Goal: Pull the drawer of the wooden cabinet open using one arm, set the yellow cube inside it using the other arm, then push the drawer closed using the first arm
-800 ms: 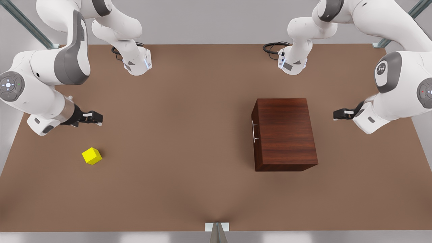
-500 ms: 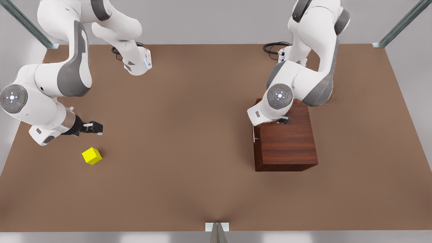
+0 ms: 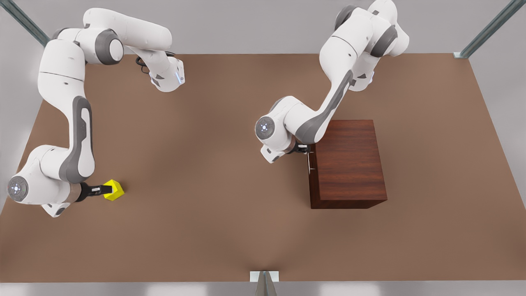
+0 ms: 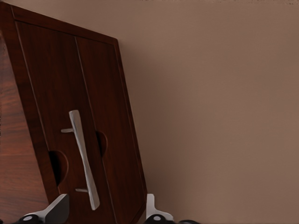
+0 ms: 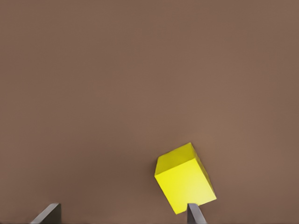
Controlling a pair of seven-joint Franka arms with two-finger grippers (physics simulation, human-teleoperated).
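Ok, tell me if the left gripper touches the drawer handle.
Apart. The left wrist view shows the left gripper with open jaws either side of the drawer handle, wood visible in both gaps.

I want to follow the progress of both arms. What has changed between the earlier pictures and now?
The left gripper swung from the cabinet's far side, across its top, to the drawer's handle, fingers open either side of it. The right gripper moved toward the front view's bottom to the yellow cube, open, not yet gripping. The cube, the wooden cabinet and the shut drawer stayed in place.
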